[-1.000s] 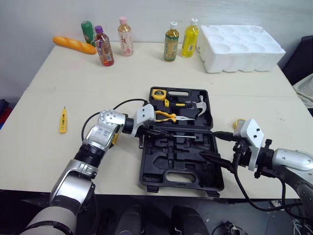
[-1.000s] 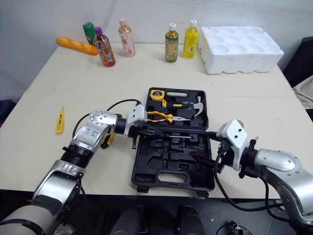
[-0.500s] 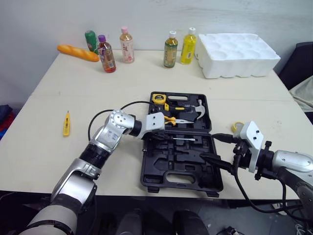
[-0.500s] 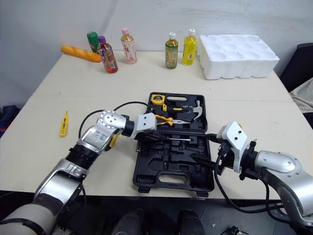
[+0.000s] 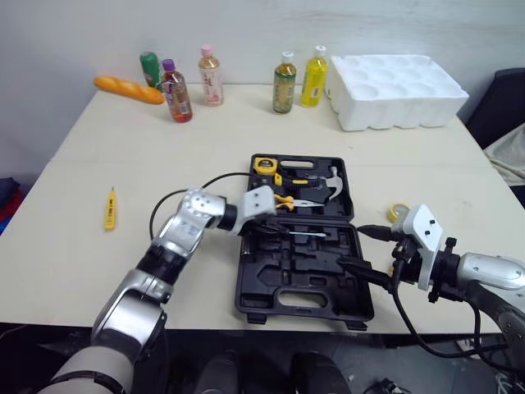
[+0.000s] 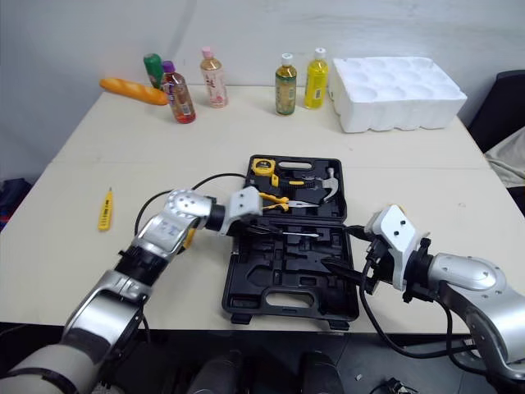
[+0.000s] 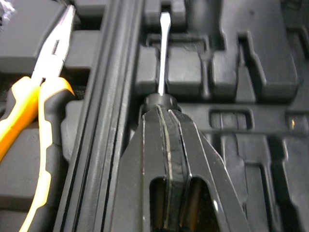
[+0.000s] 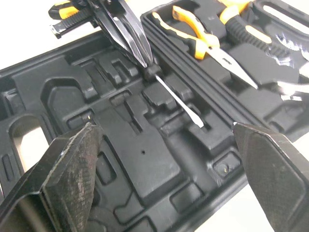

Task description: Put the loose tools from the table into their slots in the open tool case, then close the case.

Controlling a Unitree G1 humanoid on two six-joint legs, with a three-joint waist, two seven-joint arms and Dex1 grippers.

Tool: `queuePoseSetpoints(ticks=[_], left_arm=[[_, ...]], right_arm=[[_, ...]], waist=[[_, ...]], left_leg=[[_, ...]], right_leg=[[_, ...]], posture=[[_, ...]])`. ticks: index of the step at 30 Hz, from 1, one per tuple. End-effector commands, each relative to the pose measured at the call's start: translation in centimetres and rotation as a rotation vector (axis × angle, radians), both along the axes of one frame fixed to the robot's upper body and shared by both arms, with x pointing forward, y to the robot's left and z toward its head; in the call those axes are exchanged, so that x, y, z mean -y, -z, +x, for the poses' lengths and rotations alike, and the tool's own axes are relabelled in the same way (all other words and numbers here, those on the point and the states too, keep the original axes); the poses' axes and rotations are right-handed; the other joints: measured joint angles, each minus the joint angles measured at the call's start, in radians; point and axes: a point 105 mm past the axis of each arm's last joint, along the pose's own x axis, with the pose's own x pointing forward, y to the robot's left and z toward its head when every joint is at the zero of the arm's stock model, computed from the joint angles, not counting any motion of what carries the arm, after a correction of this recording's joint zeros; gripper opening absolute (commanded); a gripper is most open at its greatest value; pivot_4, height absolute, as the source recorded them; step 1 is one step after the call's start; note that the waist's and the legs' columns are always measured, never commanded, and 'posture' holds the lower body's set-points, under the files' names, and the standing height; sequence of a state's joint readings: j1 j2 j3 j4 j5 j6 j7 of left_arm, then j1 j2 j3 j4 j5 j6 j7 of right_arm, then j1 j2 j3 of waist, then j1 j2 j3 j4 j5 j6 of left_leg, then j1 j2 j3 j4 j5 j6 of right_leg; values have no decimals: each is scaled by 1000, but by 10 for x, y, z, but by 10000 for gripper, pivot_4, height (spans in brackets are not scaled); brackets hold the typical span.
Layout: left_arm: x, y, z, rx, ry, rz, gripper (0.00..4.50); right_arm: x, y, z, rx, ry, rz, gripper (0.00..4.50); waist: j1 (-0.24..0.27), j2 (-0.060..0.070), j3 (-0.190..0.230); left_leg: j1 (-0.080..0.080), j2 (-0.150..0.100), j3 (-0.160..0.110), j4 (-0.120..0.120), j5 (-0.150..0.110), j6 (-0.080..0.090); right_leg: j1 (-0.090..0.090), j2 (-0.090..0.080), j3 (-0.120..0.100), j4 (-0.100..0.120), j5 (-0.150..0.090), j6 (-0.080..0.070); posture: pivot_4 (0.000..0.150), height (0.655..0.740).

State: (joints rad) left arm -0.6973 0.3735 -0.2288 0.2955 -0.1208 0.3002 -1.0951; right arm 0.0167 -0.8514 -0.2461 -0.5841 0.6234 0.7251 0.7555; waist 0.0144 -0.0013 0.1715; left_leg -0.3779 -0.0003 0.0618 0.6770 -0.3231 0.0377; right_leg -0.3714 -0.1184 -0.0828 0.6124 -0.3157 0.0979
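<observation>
The black tool case (image 5: 305, 283) lies open at the table's front. Its far half holds a yellow tape measure (image 5: 265, 162), orange-handled pliers (image 5: 284, 197) and a hammer (image 5: 332, 182). My left gripper (image 5: 276, 231) is shut empty at the black handle of a slim screwdriver (image 7: 163, 53), whose shaft (image 5: 309, 234) lies along the hinge over the near half's moulded slots. My right gripper (image 5: 349, 246) is open over the case's right side, holding nothing. A yellow test pen (image 5: 108, 208) lies on the table far left. A yellow tape roll (image 5: 399, 213) sits right of the case.
A yellow and black tool (image 8: 67, 12) lies on the table by the case's left rim, partly under my left arm. Several bottles (image 5: 285, 82), a bread loaf (image 5: 127, 84) and a white foam tray (image 5: 398, 80) line the back edge.
The head camera has shifted. My left wrist has stayed nearly in place over the case's left rim by the screwdriver. The right arm has stayed put.
</observation>
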Motion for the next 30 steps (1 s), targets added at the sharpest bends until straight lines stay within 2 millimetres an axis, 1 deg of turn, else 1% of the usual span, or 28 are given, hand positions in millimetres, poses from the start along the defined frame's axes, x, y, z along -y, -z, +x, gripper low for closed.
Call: queuePoseSetpoints(ticks=[1,2,4,6,7,8,9,10,11,12,13,14,15,17,18,20,21,24,25,26,27,28,30], left_arm=[[-36,-44,-9,57,-81,-166,968],[-50,-44,-13,61,-121,-172,3471],[-82,-41,-25,31,-239,-190,9713],[-137,-35,-36,-11,-490,-234,19847],[-160,-33,-44,-29,-592,-249,25057],[-172,-31,-50,-40,-652,-257,28287],[-202,-24,-63,-52,-774,-249,32499],[-234,-17,-80,-63,-902,-238,35852],[-261,-11,-97,-70,-1013,-218,41740],[-277,-8,-110,-74,-1081,-203,44361],[-289,-5,-120,-80,-1135,-192,44361],[-300,-3,-128,-81,-1181,-183,44361],[-311,-2,-135,-82,-1232,-177,44361],[-333,0,-146,-89,-1336,-200,44361],[-339,0,-149,-97,-1373,-226,44361],[-345,3,-152,-103,-1412,-240,44361],[-338,4,-150,-94,-1388,-211,44361],[-314,4,-139,-82,-1325,-197,44361],[-307,3,-135,-78,-1294,-195,44361],[-296,0,-131,-77,-1245,-191,44361],[-284,-3,-128,-82,-1189,-190,44361],[-270,-5,-126,-94,-1123,-186,44361],[-235,-13,-122,-139,-942,-182,44361]], right_arm=[[26,-16,7,94,117,-10,45000],[34,-16,6,93,144,-11,45000],[52,-14,-3,65,181,-24,45000],[75,-11,-17,16,222,-39,45000],[85,-11,-23,0,245,-43,45000],[91,-11,-26,-8,258,-44,45000],[105,-10,-32,-28,297,-54,45000],[121,-9,-37,-47,343,-67,45000],[134,-9,-42,-61,384,-75,45000],[143,-9,-45,-69,408,-79,45000],[151,-9,-47,-73,430,-83,45000],[157,-9,-49,-76,445,-90,45000],[163,-9,-51,-78,459,-97,45000],[173,-10,-53,-78,487,-106,45000],[178,-10,-53,-77,498,-105,45000],[185,-12,-52,-73,506,-106,45000],[187,-13,-50,-70,504,-107,45000],[186,-17,-43,-52,487,-104,45000],[183,-18,-41,-43,479,-97,45000],[179,-18,-39,-36,471,-89,45000],[174,-18,-38,-31,464,-79,45000],[168,-17,-37,-28,452,-69,45000],[149,-15,-34,-25,421,-36,45000]], waist=[[-11,0,2],[-13,0,2],[-15,0,2],[-14,1,3],[-14,1,3],[-15,0,3],[-14,-1,4],[-15,-3,5],[-16,-4,6],[-16,-5,7],[-15,-6,7],[-14,-7,7],[-7,-6,8],[6,-3,8],[11,-3,8],[13,-2,8],[11,-2,8],[8,-2,8],[7,-2,8],[6,-2,8],[6,-2,8],[6,-2,8],[6,-2,8]], left_leg=[[-5,0,0,0,3,-1],[-9,0,0,0,6,-2],[-9,0,0,-2,6,-3],[-7,-1,0,-7,7,-3],[-6,-1,0,-9,7,-2],[-6,-1,0,-9,7,-1],[-6,-1,0,-9,7,-1],[-6,-1,0,-9,6,0],[-5,-1,0,-10,5,1],[-4,-1,0,-11,5,0],[-2,-1,1,-12,1,5],[1,-1,1,-13,0,6],[2,-1,1,-13,-3,1],[2,-1,1,-13,-3,0],[2,-1,1,-14,-3,0],[2,-1,1,-16,-3,0],[2,-2,2,-17,-3,0],[3,-2,4,-21,-3,-1],[3,-2,4,-23,-3,-2],[4,-2,5,-25,-2,-3],[4,-2,4,-26,-2,-5],[4,-2,4,-28,1,-10],[4,-1,4,-29,3,-12]], right_leg=[[-5,0,0,1,0,0],[-9,1,-2,1,0,0],[-9,2,-3,5,0,0],[-7,2,-3,3,0,0],[-5,2,-3,-1,0,0],[-5,2,-3,-1,0,0],[-5,2,-3,-1,0,0],[-4,2,-3,-2,0,1],[-4,1,-2,-5,1,1],[-4,1,-1,-6,1,1],[-3,0,0,-6,1,1],[-2,0,0,-7,0,1],[-1,0,1,-7,0,0],[-2,-1,2,-8,-2,-6],[-3,-1,3,-8,-8,-18],[-3,-1,3,-8,-9,-19],[-4,-2,3,-8,-9,-19],[-5,-3,3,-8,-5,-13],[-5,-3,3,-9,-2,-6],[-5,-2,3,-10,-2,-6],[-5,-2,2,-10,-2,-6],[-6,-2,2,-10,-2,-7],[-6,0,2,-11,-2,-7]], posture=[[1500,7384],[1500,7384],[1500,7384],[1500,7384],[1500,7384],[1500,7384],[1500,7384],[1500,7384],[1500,7384],[1500,7384],[1500,7384],[1500,7384],[1500,7384],[1500,7384],[1500,7384],[1500,7384],[1500,7384],[1500,7384],[1500,7384],[1500,7384],[1500,7384],[1500,7384],[1500,7384]])
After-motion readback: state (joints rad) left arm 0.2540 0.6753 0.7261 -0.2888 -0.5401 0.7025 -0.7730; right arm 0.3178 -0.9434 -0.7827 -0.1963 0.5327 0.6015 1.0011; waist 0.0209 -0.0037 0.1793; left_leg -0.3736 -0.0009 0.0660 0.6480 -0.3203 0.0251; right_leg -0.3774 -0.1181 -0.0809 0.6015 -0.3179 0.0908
